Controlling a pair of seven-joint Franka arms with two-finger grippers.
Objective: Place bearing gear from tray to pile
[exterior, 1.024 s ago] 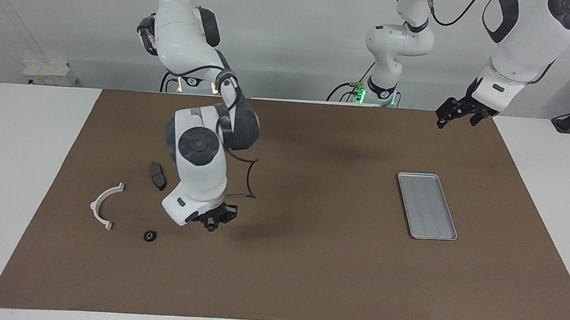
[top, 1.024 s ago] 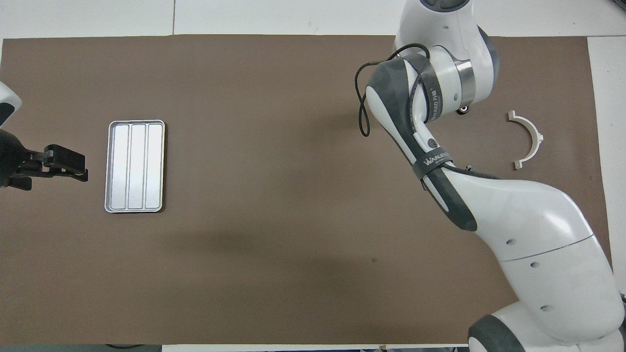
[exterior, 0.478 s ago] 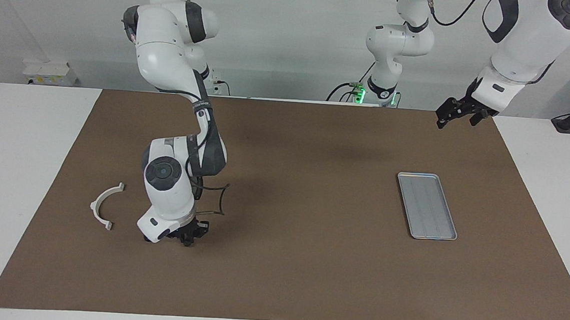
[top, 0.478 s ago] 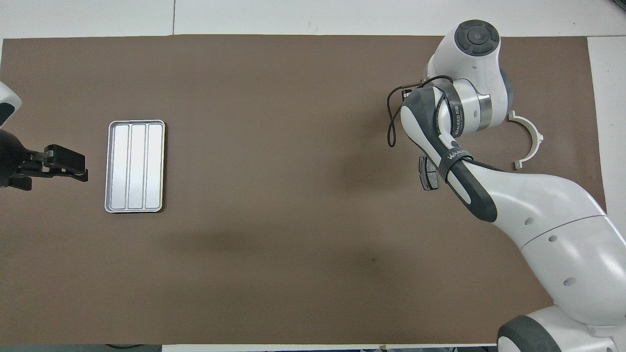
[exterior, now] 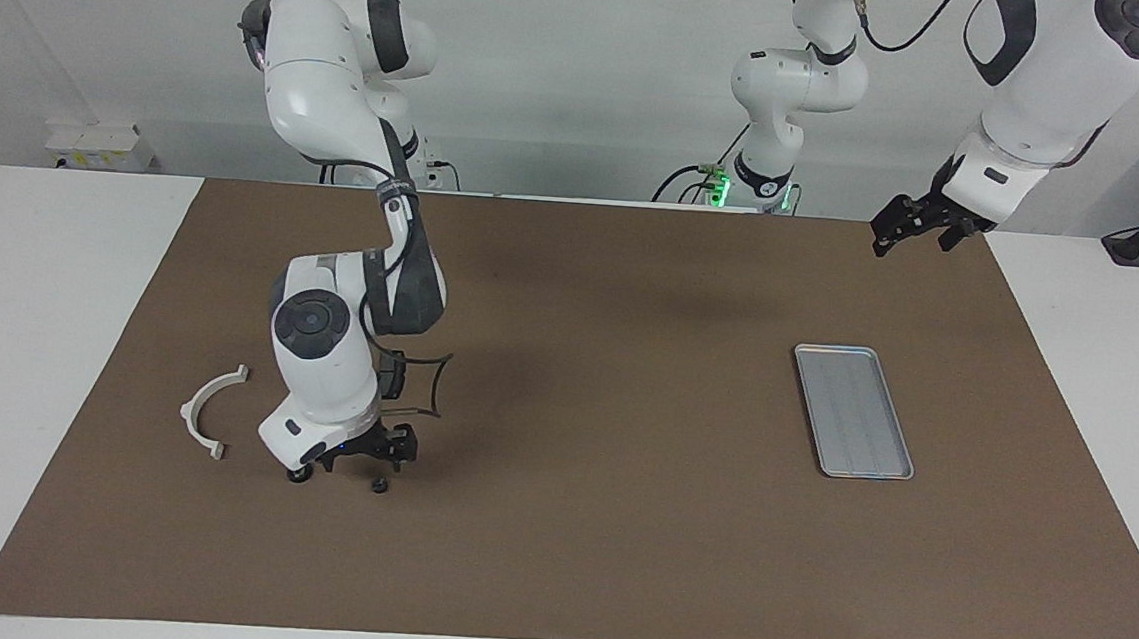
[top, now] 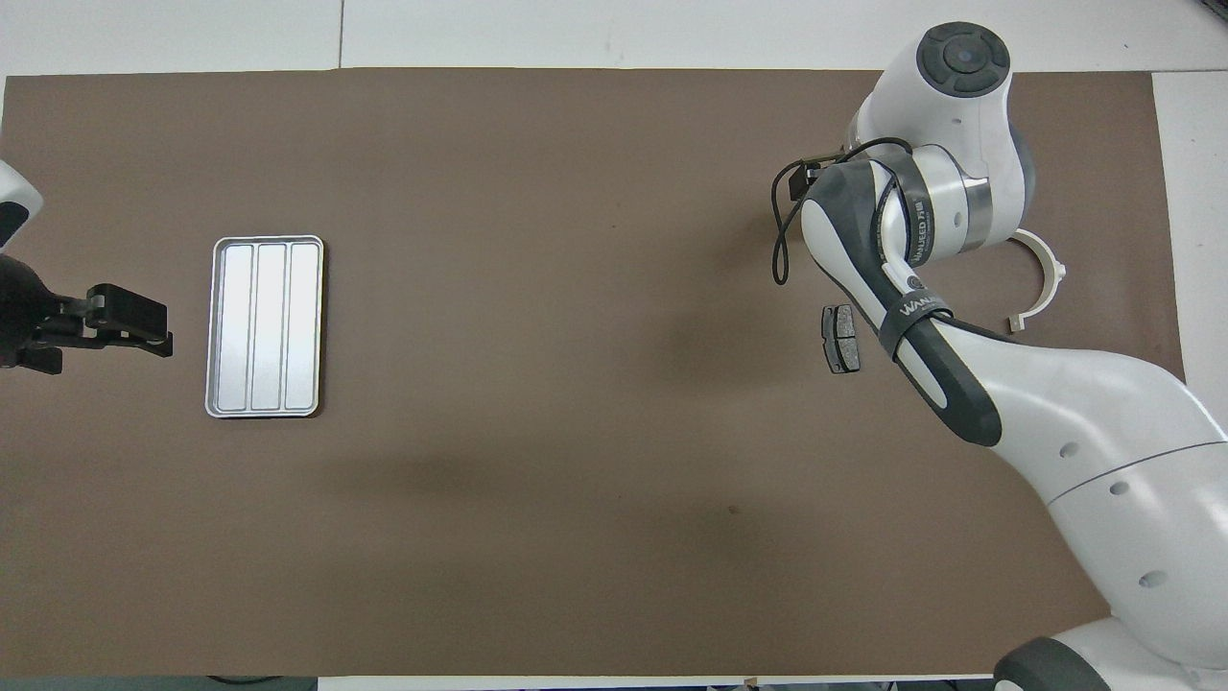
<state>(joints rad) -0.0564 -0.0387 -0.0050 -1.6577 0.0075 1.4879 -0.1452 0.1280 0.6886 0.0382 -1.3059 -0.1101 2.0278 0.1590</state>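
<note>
The silver tray point(exterior: 854, 412) lies empty toward the left arm's end of the table and also shows in the overhead view point(top: 265, 326). My right gripper point(exterior: 381, 462) hangs low over the mat beside the pile, open. A small dark bearing gear point(exterior: 379, 487) lies on the mat just under it, apart from the fingers. The pile's white arc point(exterior: 207, 409) lies beside the right arm's wrist. One dark brake pad point(top: 841, 338) shows in both views. The right arm hides the other pad. My left gripper point(exterior: 886, 239) waits raised.
A small black ring point(exterior: 299, 475) lies on the mat half under the right arm's wrist. The white arc also shows in the overhead view point(top: 1048, 278). A brown mat point(exterior: 615, 523) covers the table. The left gripper point(top: 134, 324) hangs beside the tray.
My right arm shifted a little and is still low next to the white arc. The small dark gear now lies on the mat under its gripper. The left arm has not moved.
</note>
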